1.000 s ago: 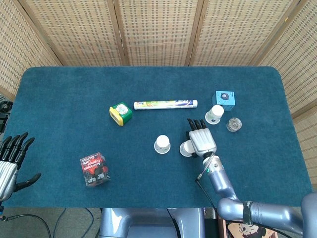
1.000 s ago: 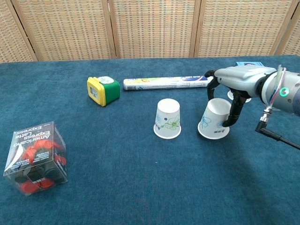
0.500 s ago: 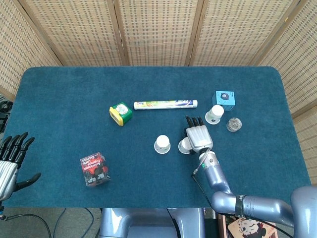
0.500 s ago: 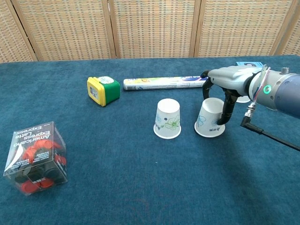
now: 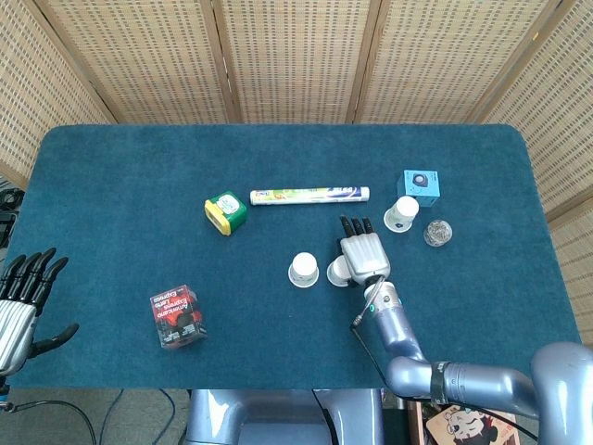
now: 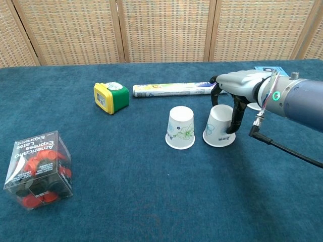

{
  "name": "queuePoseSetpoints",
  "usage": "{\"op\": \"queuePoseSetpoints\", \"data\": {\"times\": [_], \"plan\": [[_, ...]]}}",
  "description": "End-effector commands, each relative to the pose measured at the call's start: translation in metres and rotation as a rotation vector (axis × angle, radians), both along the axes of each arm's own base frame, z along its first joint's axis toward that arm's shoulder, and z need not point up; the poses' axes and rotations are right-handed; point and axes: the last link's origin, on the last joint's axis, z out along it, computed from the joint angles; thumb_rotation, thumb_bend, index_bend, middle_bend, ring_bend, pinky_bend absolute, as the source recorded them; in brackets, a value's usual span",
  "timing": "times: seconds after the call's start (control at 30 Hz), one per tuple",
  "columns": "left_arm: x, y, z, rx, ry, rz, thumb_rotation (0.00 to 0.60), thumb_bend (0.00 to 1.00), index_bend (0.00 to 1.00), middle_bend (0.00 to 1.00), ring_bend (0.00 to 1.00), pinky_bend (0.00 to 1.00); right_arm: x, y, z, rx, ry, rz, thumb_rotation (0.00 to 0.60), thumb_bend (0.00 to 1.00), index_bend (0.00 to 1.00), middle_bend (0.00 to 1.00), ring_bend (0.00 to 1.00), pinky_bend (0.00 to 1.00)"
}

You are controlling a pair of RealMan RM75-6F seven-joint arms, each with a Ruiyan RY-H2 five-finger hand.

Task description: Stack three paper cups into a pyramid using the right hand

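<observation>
Blue-carpeted tabletop (image 5: 139, 167), wicker screens (image 5: 296, 56) standing behind: right hand (image 5: 362, 256) gripping a tilted paper cup (image 6: 219, 127) mid-tabletop beside a second cup (image 6: 180, 128); left hand (image 5: 20, 301) hanging open off the left edge.

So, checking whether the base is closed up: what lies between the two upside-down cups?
Only bare blue cloth: the chest view shows a narrow gap between the flowered cup and the cup the right hand holds.
</observation>
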Motion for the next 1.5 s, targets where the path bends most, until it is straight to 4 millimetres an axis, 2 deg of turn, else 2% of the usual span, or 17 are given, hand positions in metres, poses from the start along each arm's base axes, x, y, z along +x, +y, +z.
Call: {"op": "queuePoseSetpoints", "data": {"times": [0.03,0.93,1.0,1.13,1.33,1.5], "plan": [[0.0,0.0,0.0,0.0,-0.001,0.0,0.6,0.18,0.0,0.0,0.0,0.0,0.001,-0.001,-0.001,-0.003,0.0,0.004,0.6,0.15,0.51,0.03,0.0,0.0],[-0.001,0.002,-0.002,-0.018,-0.002,0.003,0.6,0.18,0.0,0.0,0.0,0.0,0.01,-0.007,-0.018,-0.006,0.006,0.018,0.6,0.15,0.51,0.02,0.0,0.0],[-0.001,0.002,-0.002,-0.018,-0.002,0.003,0.6,0.18,0.0,0.0,0.0,0.0,0.01,-0.007,-0.017,-0.008,0.008,0.019,0.6,0.15,0.47,0.0,0.0,0.0],[-0.001,0.003,-0.002,-0.019,-0.003,0.003,0.6,0.18,0.0,0.0,0.0,0.0,0.01,-0.006,-0.015,-0.005,0.016,0.016,0.6,0.15,0.3,0.0,0.0,0.0],[-0.001,0.002,-0.002,-0.02,-0.002,0.001,0.6,0.18,0.0,0.0,0.0,0.0,0.009,-0.001,-0.005,-0.005,0.052,0.011,0.6,0.15,0.2,0.0,0.0,0.0],[-0.001,0.002,-0.001,-0.014,-0.005,0.001,0.6,0.18,0.0,0.0,0.0,0.0,0.004,0.005,0.005,-0.013,0.091,0.007,0.6,0.15,0.18,0.0,0.0,0.0]]}}
